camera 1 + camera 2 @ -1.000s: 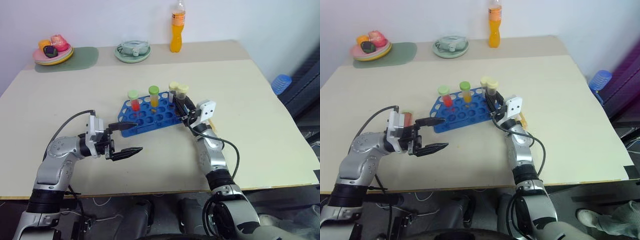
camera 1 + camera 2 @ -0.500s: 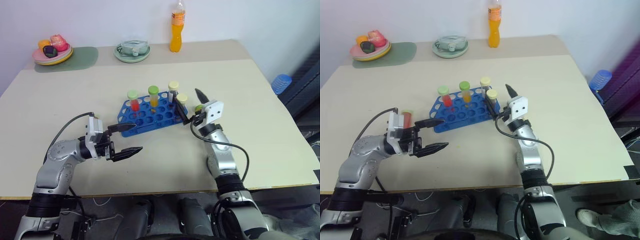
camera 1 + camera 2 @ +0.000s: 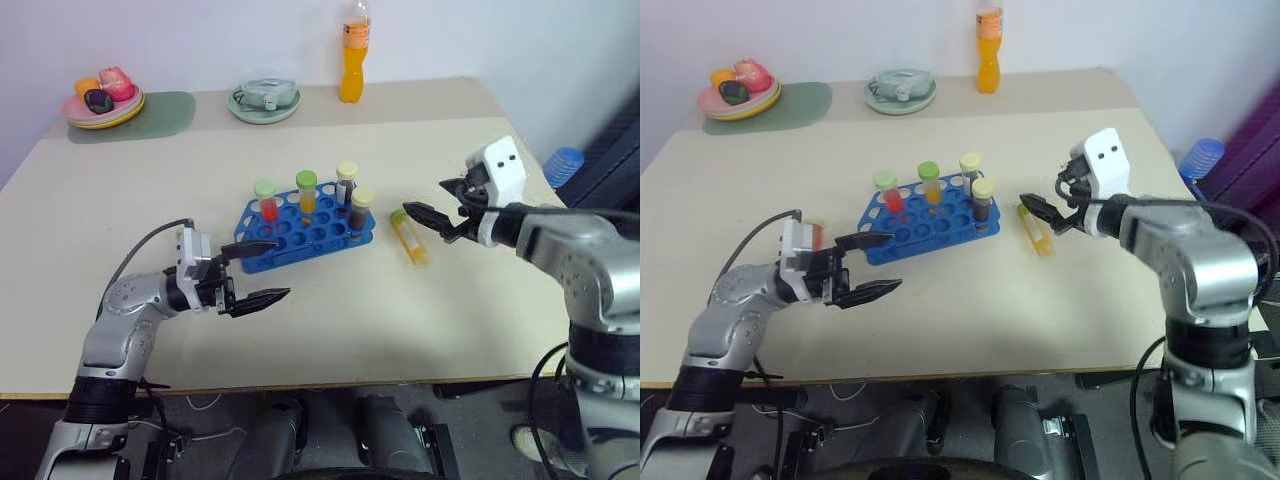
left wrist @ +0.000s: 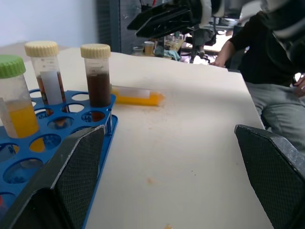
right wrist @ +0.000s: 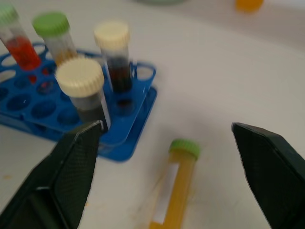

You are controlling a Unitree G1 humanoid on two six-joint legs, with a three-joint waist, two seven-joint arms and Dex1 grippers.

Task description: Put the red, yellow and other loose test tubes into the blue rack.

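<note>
The blue rack (image 3: pixel 300 236) stands mid-table. In it stand the red tube (image 3: pixel 266 201), an orange green-capped tube (image 3: pixel 307 193), a pale-capped greyish tube (image 3: pixel 347 184) and the dark brown cream-capped tube (image 3: pixel 362 210). Right of the rack, the yellow tube (image 3: pixel 411 237) lies flat on the table. My right gripper (image 3: pixel 434 201) hangs open and empty above and right of the yellow tube, pointing back toward the rack. Near the rack's front left corner, my left gripper (image 3: pixel 281 268) is open and empty, with its fingers (image 4: pixel 71 167) level.
At the back of the table stand an orange drink bottle (image 3: pixel 354 56), a green dish (image 3: pixel 265 102) and a plate of fruit (image 3: pixel 104 101) on a green mat. A blue ribbed cup (image 3: pixel 563 166) sits beyond the right edge. A seated person (image 4: pixel 276 71) shows in the left wrist view.
My right gripper opened, left the dark brown tube standing in the rack, then swung right and upward away from it. The left gripper stayed put.
</note>
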